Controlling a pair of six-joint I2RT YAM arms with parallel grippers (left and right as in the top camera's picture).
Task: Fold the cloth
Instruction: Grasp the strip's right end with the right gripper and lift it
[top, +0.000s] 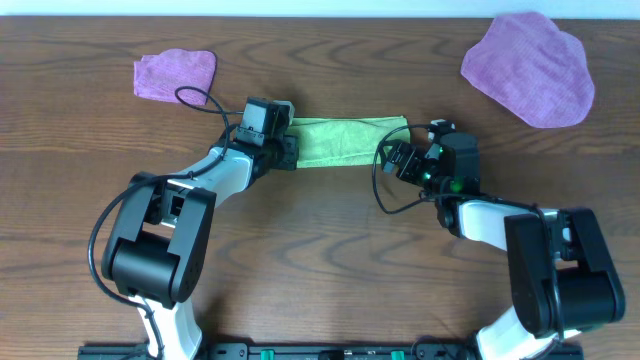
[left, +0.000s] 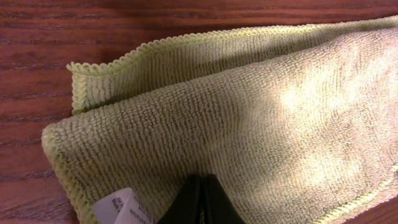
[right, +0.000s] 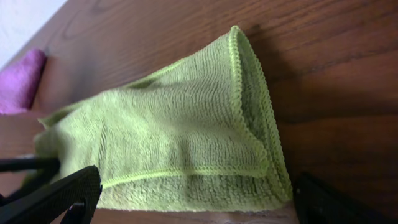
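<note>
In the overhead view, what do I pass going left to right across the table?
small purple cloth → left gripper → lime-green cloth → right gripper → large purple cloth

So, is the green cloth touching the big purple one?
Apart. The overhead view shows bare table between the green cloth and the big purple cloth.

Dark wooden table (top: 320, 260), white surface (top: 300, 7) beyond
</note>
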